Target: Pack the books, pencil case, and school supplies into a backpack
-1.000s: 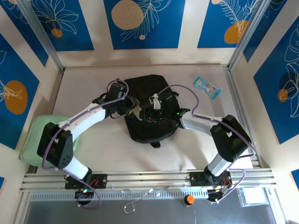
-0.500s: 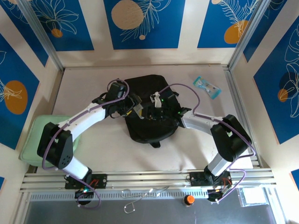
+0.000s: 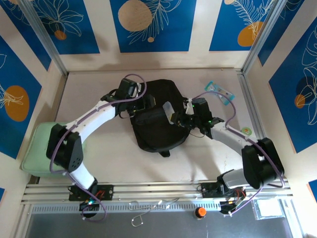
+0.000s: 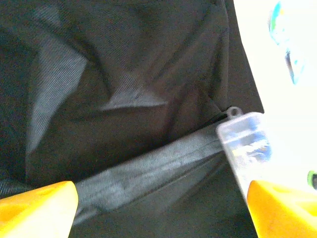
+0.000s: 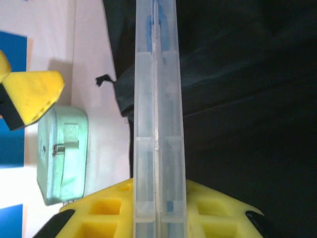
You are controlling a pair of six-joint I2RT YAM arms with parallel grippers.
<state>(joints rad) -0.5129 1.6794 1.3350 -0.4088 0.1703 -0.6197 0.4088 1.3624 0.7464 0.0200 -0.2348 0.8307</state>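
Nearest to us, an orange button (image 3: 200,212) sits on the front frame by the right arm's base. At the near left edge of the table (image 3: 111,153) lies a mint green zip case (image 3: 33,141), partly behind the left arm's elbow and well apart from everything else.

In the middle of the table lies the backpack (image 3: 158,136), black and slumped flat, with an arm reaching onto it from each side. The right gripper (image 3: 180,119) comes in over the backpack's right side and is clamped on a clear plastic box (image 3: 169,110). From the right wrist we see that box edge-on, pinched between the yellow fingers (image 5: 203,198), with something blue inside. It stretches out over the black fabric.

The left gripper (image 3: 142,104) hangs over the backpack's far left part, its jaws spread wide with nothing between them. From the left wrist, its orange fingertips (image 4: 37,208) stand at the two lower corners above creased fabric. The box's end lies just beside a zip pull (image 4: 233,111); we cannot tell whether the box touches the fabric.

Farthest off, toward the far right corner, a small blue packet (image 3: 218,92) lies alone on the table.
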